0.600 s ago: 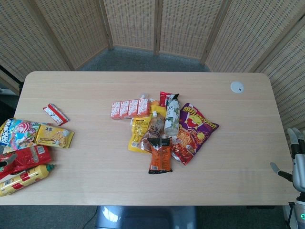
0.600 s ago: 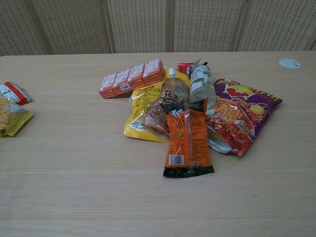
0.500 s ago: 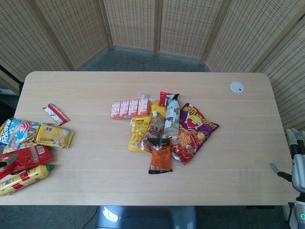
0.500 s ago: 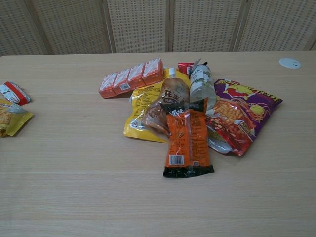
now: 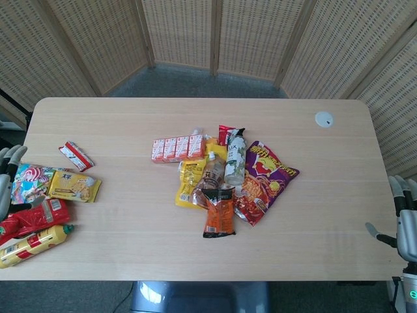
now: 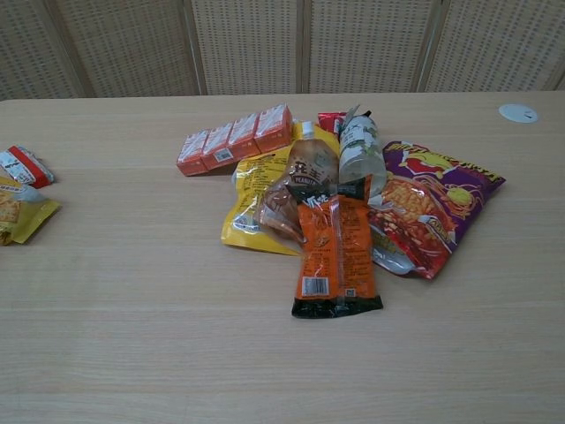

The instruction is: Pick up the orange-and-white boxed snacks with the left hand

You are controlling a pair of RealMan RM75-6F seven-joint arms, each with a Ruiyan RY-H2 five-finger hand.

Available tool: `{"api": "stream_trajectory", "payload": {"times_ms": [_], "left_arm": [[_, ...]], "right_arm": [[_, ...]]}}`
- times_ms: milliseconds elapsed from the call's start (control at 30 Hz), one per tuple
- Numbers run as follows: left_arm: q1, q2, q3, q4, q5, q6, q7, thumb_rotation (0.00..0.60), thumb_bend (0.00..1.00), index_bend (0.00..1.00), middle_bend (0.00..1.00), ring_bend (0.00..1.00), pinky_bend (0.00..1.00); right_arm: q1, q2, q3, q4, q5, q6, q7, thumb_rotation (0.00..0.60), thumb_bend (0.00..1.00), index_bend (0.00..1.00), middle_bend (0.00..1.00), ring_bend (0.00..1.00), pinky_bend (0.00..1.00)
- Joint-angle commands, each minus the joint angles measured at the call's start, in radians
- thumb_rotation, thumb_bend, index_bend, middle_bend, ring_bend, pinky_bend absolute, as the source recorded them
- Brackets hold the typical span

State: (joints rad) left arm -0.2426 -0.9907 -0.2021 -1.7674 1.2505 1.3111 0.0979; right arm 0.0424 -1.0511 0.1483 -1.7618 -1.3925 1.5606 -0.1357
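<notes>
The orange-and-white boxed snacks (image 5: pixel 178 148) lie as a row of small cartons at the back left of the central pile, also seen in the chest view (image 6: pixel 235 139). My left hand (image 5: pixel 6 179) shows at the far left edge of the head view, fingers spread and empty, far from the boxes. My right hand (image 5: pixel 404 218) hangs off the table's right edge, fingers apart, holding nothing. Neither hand appears in the chest view.
The pile holds a yellow bag (image 5: pixel 190 182), an orange-black packet (image 5: pixel 219 212), a purple chip bag (image 5: pixel 264 179) and a bottle (image 5: pixel 235 156). Snack bags (image 5: pixel 39 195) and a red-white bar (image 5: pixel 76 156) lie at the left edge. A white disc (image 5: pixel 324 119) sits far right.
My left hand has moved further into the head view at the left edge, above the snack bags there. The right hand has stayed in place. The pile has not moved.
</notes>
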Motion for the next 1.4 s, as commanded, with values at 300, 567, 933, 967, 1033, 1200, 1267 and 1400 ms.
{"api": "stream_trajectory", "payload": {"times_ms": [300, 567, 933, 967, 1033, 1200, 1267, 1400], "left_arm": [[-0.431, -0.121, -0.14, 0.095, -0.286, -0.398, 0.304, 0.6, 0.0, 0.0, 0.0, 0.0, 0.0], [-0.651, -0.237, -0.102, 0.254, -0.453, -0.56, 0.463, 0.6, 0.0, 0.0, 0.0, 0.0, 0.0], [-0.889, -0.452, -0.033, 0.48, -0.703, -0.638, 0.592, 0.572, 0.0, 0.0, 0.0, 0.0, 0.0], [-0.905, -0.472, -0.029, 0.502, -0.725, -0.643, 0.597, 0.571, 0.0, 0.0, 0.0, 0.0, 0.0], [-0.94, -0.517, -0.018, 0.556, -0.774, -0.657, 0.61, 0.571, 0.0, 0.0, 0.0, 0.0, 0.0], [-1.01, -0.615, 0.003, 0.694, -0.872, -0.695, 0.631, 0.57, 0.0, 0.0, 0.0, 0.0, 0.0], [-1.035, -0.654, 0.01, 0.757, -0.904, -0.716, 0.637, 0.569, 0.0, 0.0, 0.0, 0.0, 0.0], [-1.073, -0.719, 0.027, 0.859, -0.948, -0.758, 0.648, 0.569, 0.0, 0.0, 0.0, 0.0, 0.0]], "right_arm": [[0.013, -0.004, 0.0, 0.017, 0.018, -0.039, 0.031, 0.6, 0.0, 0.0, 0.0, 0.0, 0.0], [0.016, -0.002, 0.002, 0.04, 0.043, -0.066, 0.071, 0.6, 0.0, 0.0, 0.0, 0.0, 0.0], [0.02, 0.003, 0.004, 0.052, 0.059, -0.091, 0.115, 0.6, 0.0, 0.0, 0.0, 0.0, 0.0], [0.021, 0.003, 0.004, 0.052, 0.06, -0.094, 0.117, 0.599, 0.0, 0.0, 0.0, 0.0, 0.0], [0.023, 0.002, 0.003, 0.056, 0.062, -0.101, 0.123, 0.599, 0.0, 0.0, 0.0, 0.0, 0.0], [0.026, 0.003, 0.004, 0.065, 0.073, -0.115, 0.141, 0.6, 0.0, 0.0, 0.0, 0.0, 0.0], [0.026, 0.003, 0.006, 0.071, 0.08, -0.121, 0.149, 0.6, 0.0, 0.0, 0.0, 0.0, 0.0], [0.028, 0.003, 0.009, 0.08, 0.094, -0.132, 0.165, 0.599, 0.0, 0.0, 0.0, 0.0, 0.0]]}}
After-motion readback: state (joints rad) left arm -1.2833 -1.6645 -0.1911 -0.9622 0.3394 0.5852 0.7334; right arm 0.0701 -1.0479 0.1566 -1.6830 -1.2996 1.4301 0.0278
